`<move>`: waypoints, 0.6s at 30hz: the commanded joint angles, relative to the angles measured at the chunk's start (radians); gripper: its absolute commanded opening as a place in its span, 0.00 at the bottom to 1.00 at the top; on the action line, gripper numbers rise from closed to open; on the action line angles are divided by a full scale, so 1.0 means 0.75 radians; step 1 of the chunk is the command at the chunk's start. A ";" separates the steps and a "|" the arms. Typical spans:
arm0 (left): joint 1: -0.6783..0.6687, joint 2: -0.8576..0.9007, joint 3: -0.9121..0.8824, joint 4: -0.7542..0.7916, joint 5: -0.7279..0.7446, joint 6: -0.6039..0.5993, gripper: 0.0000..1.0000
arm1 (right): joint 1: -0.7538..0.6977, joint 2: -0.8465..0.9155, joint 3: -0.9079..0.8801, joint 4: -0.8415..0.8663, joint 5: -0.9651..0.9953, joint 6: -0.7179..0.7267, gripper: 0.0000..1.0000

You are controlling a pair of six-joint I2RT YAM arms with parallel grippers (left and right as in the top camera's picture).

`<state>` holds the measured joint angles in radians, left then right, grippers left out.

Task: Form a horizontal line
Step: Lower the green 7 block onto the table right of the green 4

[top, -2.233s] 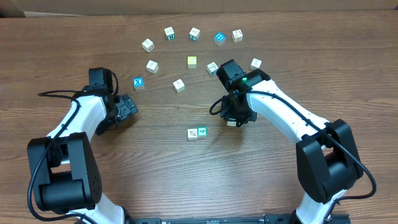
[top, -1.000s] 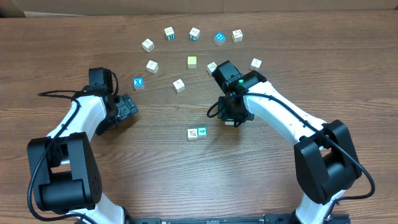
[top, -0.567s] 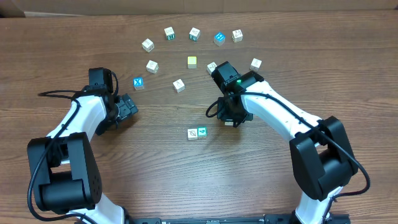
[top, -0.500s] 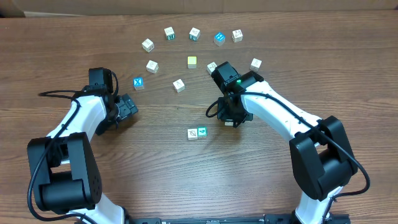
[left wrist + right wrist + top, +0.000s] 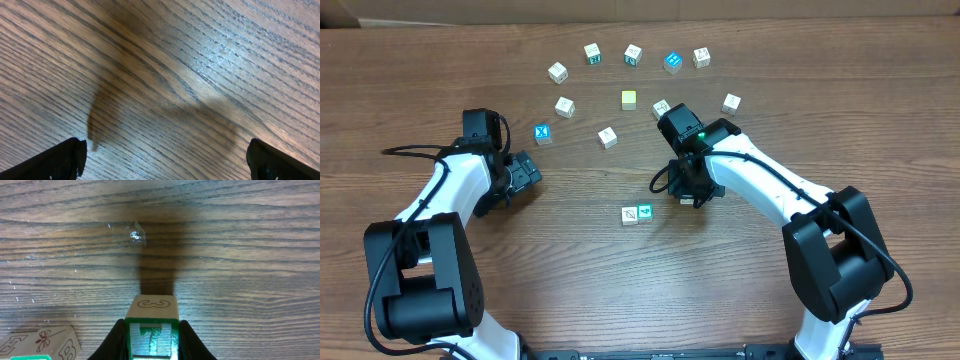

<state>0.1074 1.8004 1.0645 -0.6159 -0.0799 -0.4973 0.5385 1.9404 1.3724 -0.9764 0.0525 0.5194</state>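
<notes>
Two tiny letter cubes lie side by side on the wood table, a white-faced one (image 5: pixel 630 215) and a teal-green one (image 5: pixel 644 212); they make a short row. My right gripper (image 5: pixel 687 194) hangs just right of them, shut on a cube with a green 7 face (image 5: pixel 151 341); its side bears a 3. In the right wrist view a wooden cube marked B (image 5: pixel 47 342) lies at the lower left. My left gripper (image 5: pixel 526 172) stands open over bare wood at the left, with only its fingertips (image 5: pixel 65 157) showing in the left wrist view.
Several loose cubes form an arc at the back, among them a pale-yellow cube (image 5: pixel 629 99), a blue X cube (image 5: pixel 543 133), a blue cube (image 5: pixel 673 62) and a white cube (image 5: pixel 608 137). A white cube (image 5: pixel 662 108) sits close behind the right wrist.
My right gripper has lowered the 7 cube a little. The left arm has not moved.
</notes>
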 commanded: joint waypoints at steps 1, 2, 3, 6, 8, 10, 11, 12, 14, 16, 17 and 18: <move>0.005 0.015 -0.005 0.000 -0.008 0.005 1.00 | 0.006 0.002 -0.011 0.009 0.014 -0.006 0.13; 0.005 0.015 -0.005 0.000 -0.008 0.005 1.00 | 0.006 0.002 -0.012 0.010 0.014 -0.006 0.13; 0.005 0.015 -0.005 0.000 -0.008 0.005 0.99 | 0.006 0.002 -0.013 0.012 0.014 -0.006 0.13; 0.005 0.015 -0.005 0.000 -0.008 0.005 1.00 | 0.006 0.002 -0.014 0.014 0.014 -0.006 0.14; 0.005 0.015 -0.005 0.000 -0.008 0.005 1.00 | 0.006 0.002 -0.014 0.014 0.014 -0.006 0.14; 0.005 0.015 -0.005 0.000 -0.008 0.005 1.00 | 0.006 0.002 -0.015 0.015 0.018 -0.006 0.18; 0.005 0.015 -0.005 0.000 -0.008 0.005 1.00 | 0.006 0.002 -0.016 0.015 0.018 -0.006 0.19; 0.005 0.015 -0.005 0.000 -0.008 0.005 1.00 | 0.006 0.002 -0.016 0.015 0.018 -0.006 0.19; 0.005 0.015 -0.005 0.000 -0.008 0.005 1.00 | 0.006 0.002 -0.024 0.024 0.018 -0.006 0.19; 0.005 0.015 -0.005 0.000 -0.008 0.005 0.99 | 0.006 0.002 -0.035 0.035 0.018 -0.006 0.20; 0.005 0.015 -0.005 0.000 -0.008 0.005 1.00 | 0.006 0.003 -0.035 0.035 0.018 -0.006 0.20; 0.005 0.015 -0.005 0.000 -0.008 0.005 1.00 | 0.006 0.003 -0.035 0.035 0.018 -0.006 0.20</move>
<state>0.1074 1.8004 1.0645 -0.6159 -0.0799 -0.4973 0.5385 1.9404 1.3586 -0.9554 0.0563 0.5194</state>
